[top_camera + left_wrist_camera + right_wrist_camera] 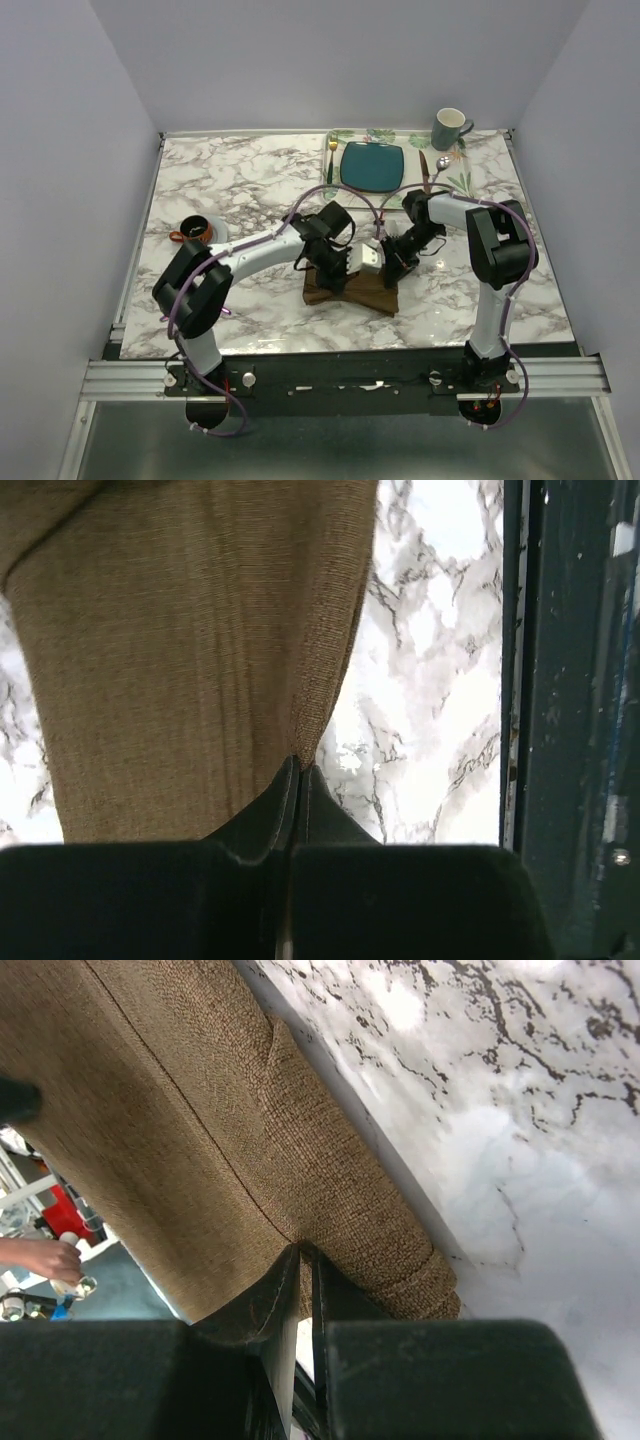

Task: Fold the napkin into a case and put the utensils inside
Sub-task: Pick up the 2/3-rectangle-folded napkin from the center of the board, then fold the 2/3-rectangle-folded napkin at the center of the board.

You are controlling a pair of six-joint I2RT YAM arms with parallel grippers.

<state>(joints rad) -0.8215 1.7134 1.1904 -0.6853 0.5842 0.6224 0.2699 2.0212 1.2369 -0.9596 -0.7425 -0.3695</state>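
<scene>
On the robot's side of the teal plate [372, 166] lies the dark brown napkin [352, 290], part-folded, one edge pinched in the closed left gripper [298, 780], a doubled fold nipped by the right gripper [300, 1265], seemingly to carry it over.

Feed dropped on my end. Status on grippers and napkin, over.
Left gripper shut on napkin. Right gripper shut on napkin. Napkin partly folded on table, nothing else on it.

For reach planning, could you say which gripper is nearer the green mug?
Right: the right gripper grips the napkin well short and left of the mug; the left gripper grips it further left.
</scene>
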